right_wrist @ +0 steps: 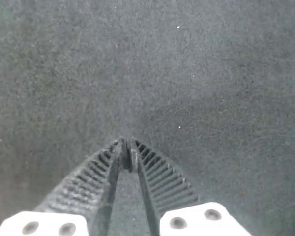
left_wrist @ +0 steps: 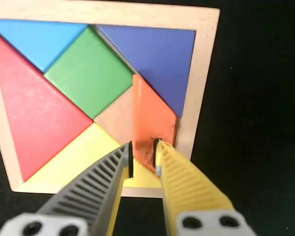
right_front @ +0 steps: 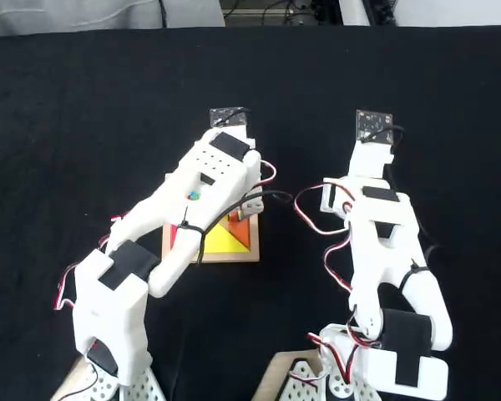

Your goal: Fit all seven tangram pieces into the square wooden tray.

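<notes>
Left gripper [left_wrist: 143,152] has its jaws pinched on the lower corner of the orange piece [left_wrist: 153,110], and that piece sits tilted, one edge raised, not flat in the tray [left_wrist: 206,73]. Right beside it there's a pale wood-coloured patch; whether that is bare tray floor or a piece, I can't tell. Moving outward: green square [left_wrist: 88,73] lying flat in the middle, red triangle [left_wrist: 34,113] along one side, yellow triangle [left_wrist: 81,160] under the grey finger, light blue triangle [left_wrist: 39,37] in the far corner, and the purple piece [left_wrist: 152,49] touching the orange one's upper edge. From above, the left arm [right_front: 192,196] stretches over the tray [right_front: 234,257], covering most of it, with yellow [right_front: 223,238] showing. Over on the other side, the right gripper [right_wrist: 126,150] has its jaws pressed together, holding nothing, above the black cloth [right_wrist: 137,59], well apart from the tray.
</notes>
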Controlling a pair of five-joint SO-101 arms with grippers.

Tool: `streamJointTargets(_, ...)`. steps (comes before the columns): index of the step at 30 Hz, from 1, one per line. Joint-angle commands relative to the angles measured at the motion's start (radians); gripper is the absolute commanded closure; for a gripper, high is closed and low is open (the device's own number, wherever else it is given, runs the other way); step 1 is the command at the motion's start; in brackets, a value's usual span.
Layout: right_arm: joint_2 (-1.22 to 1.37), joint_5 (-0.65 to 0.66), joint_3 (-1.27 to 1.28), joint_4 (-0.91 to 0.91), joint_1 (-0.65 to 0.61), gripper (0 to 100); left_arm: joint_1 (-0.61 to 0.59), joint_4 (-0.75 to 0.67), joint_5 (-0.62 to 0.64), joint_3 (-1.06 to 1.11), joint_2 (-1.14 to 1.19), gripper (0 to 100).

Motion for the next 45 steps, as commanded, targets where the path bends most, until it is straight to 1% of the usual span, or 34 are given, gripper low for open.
streamJointTargets(1, -0.051, 0.011, -0.077, -0.012, -0.012, 98.7, -0.001, -0.003, -0.011, -0.008, -0.017, 89)
streamJointTargets(6, -0.053, 0.011, -0.077, -0.012, -0.012, 98.7, -0.077, 0.081, -0.012, -0.081, -0.038, 89)
streamJointTargets(11, -0.053, 0.011, -0.077, -0.012, -0.014, 98.7, -0.122, 0.081, -0.014, -0.084, -0.038, 89)
streamJointTargets(19, -0.05, 0.011, -0.077, -0.014, -0.014, 98.7, -0.041, 0.051, -0.011, -0.088, 0.077, 89)
streamJointTargets(23, -0.05, 0.011, -0.077, -0.015, -0.014, 98.7, 0.001, 0.054, -0.009, -0.102, 0.087, 89)
streamJointTargets(35, -0.056, 0.011, -0.077, -0.012, -0.012, 98.7, -0.05, 0.081, -0.011, -0.107, -0.002, 89)
streamJointTargets(38, -0.056, 0.011, -0.077, -0.012, -0.012, 98.7, -0.039, 0.08, -0.008, -0.105, 0.023, 89)
streamJointTargets(40, -0.056, 0.011, -0.077, -0.012, -0.012, 98.7, -0.03, 0.052, -0.008, -0.105, 0.057, 89)
streamJointTargets(42, -0.054, 0.011, -0.077, -0.012, -0.012, 98.7, -0.033, 0.025, -0.009, -0.107, 0.101, 89)
streamJointTargets(45, -0.054, 0.011, -0.077, -0.012, -0.012, 98.7, -0.042, 0.021, -0.011, -0.117, 0.157, 89)
